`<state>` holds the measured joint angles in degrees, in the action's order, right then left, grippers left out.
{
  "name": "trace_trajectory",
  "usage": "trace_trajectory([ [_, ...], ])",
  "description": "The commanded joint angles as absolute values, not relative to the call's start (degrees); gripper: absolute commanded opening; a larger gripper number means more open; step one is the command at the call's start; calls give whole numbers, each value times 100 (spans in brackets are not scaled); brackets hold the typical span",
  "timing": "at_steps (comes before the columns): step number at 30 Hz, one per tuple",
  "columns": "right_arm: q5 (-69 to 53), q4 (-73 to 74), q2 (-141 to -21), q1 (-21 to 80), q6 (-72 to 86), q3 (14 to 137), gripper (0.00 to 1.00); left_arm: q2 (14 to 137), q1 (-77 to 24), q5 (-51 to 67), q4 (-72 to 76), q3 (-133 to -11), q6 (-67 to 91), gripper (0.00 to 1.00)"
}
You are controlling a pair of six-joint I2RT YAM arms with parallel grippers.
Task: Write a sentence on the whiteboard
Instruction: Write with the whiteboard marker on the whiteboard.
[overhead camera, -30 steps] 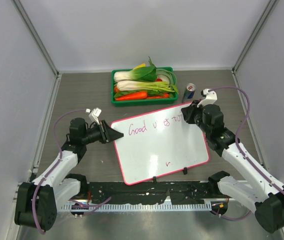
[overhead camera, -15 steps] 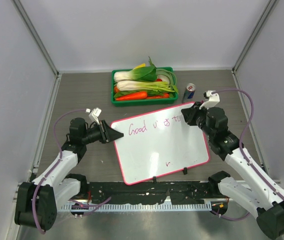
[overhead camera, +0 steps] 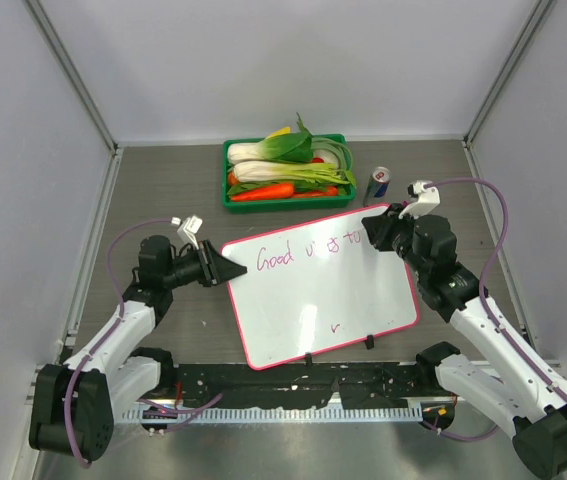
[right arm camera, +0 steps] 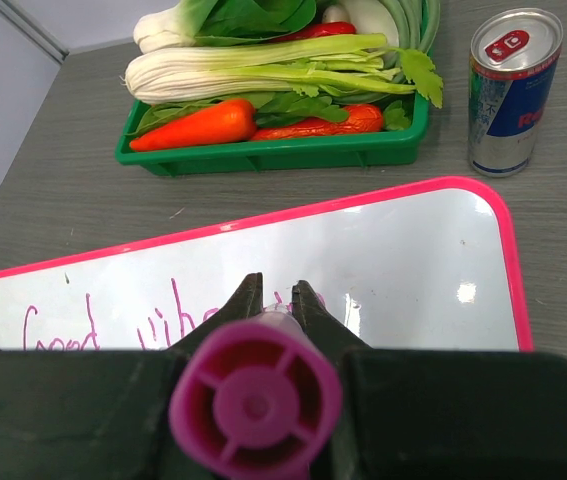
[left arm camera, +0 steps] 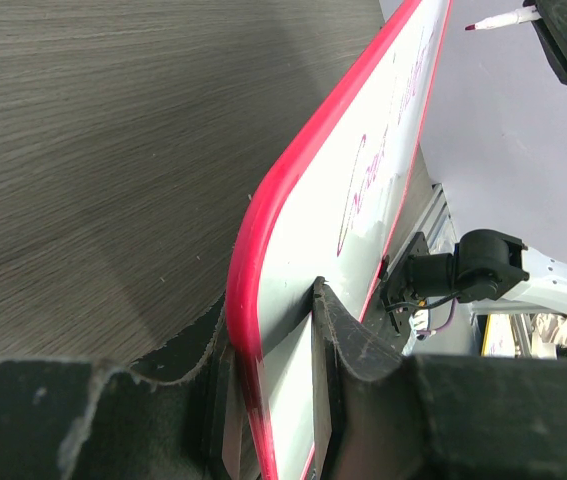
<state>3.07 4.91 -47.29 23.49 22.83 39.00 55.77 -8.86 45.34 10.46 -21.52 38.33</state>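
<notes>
A dark wood-grain table (overhead camera: 163, 190) sits inside pale grey walls, with both arms reaching up from the bottom of the overhead view. At centre right, the right gripper (overhead camera: 373, 228) is clamped on a magenta marker (right arm camera: 256, 400). Its fingers close around the barrel so the tip points down at the upper right part of the whiteboard (overhead camera: 333, 290); whether the tip touches the surface cannot be told. At centre left, the left gripper (overhead camera: 225, 268) pinches the board's left edge, one finger on each face of the pink rim. This grip probably braces the board against the push of writing. The board is tilted up, slightly askew, over the middle of the table, glossy white with rounded corners and two small black clips (overhead camera: 308, 357) on its lower edge. The sentence (overhead camera: 308, 250) runs along the top in thin purple strokes. "Good" is clear, the following words are sketchier, and the end is hidden under the right gripper. A lone purple tick (overhead camera: 335, 326) sits lower down. Beyond the board, at upper centre, are a green vegetable tray (overhead camera: 283, 203) and a drink can (overhead camera: 378, 185).
</notes>
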Motion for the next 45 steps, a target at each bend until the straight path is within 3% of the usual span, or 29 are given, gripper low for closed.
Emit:
trace_trajectory([
  [1,299,281,-4737,2329,2276,4078,2,5686,-765,3313,800,-2144,2883,0],
  [16,984,264,-4298,2329,2215,3692,1,5634,-756,3313,747,-2171,2909,0],
  [45,1450,-70,-4931,2338,2162,3595,1,5660,-765,3375,844,-2145,2944,0],
])
